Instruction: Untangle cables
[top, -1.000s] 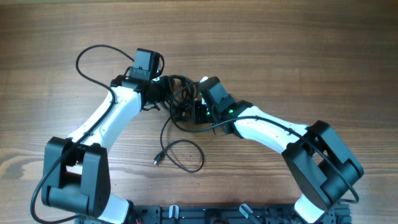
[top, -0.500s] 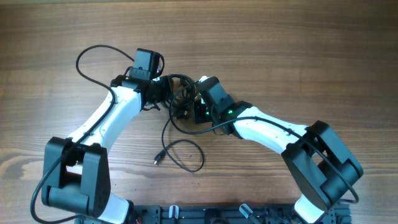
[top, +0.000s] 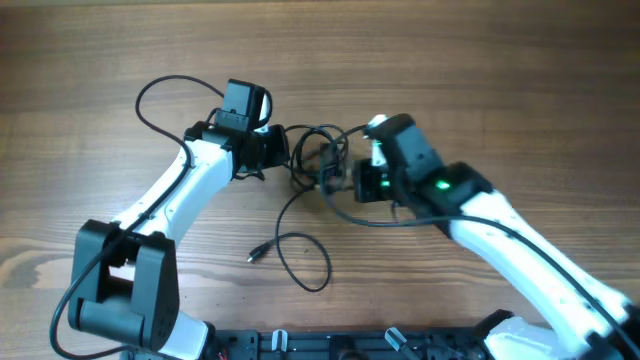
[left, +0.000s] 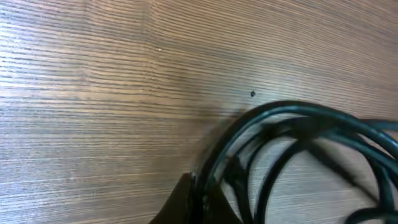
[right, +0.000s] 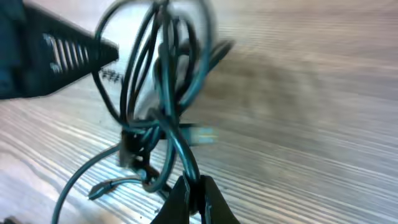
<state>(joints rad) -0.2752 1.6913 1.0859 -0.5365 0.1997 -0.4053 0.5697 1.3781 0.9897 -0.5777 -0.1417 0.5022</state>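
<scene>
The cables (top: 318, 160) are thin black cords bunched in a knot at the table's middle, between my two grippers. One loose strand loops down to a small plug (top: 254, 256). My left gripper (top: 282, 152) is shut on a strand at the knot's left side; the wrist view shows cords (left: 292, 134) running through its fingers (left: 208, 196). My right gripper (top: 352, 180) is shut on a strand at the knot's right; in its wrist view the knot (right: 158, 118) hangs above the closed fingers (right: 193, 186), lifted off the wood.
A black loop (top: 165, 100) rises behind the left arm at upper left. The left gripper's body (right: 43, 56) shows at the top left of the right wrist view. The wooden table (top: 480, 80) extends all around.
The right arm has swung to the right and up, pulling the knot with it and stretching it out. The left gripper shifted slightly right. The loose lower strand still loops down to its plug.
</scene>
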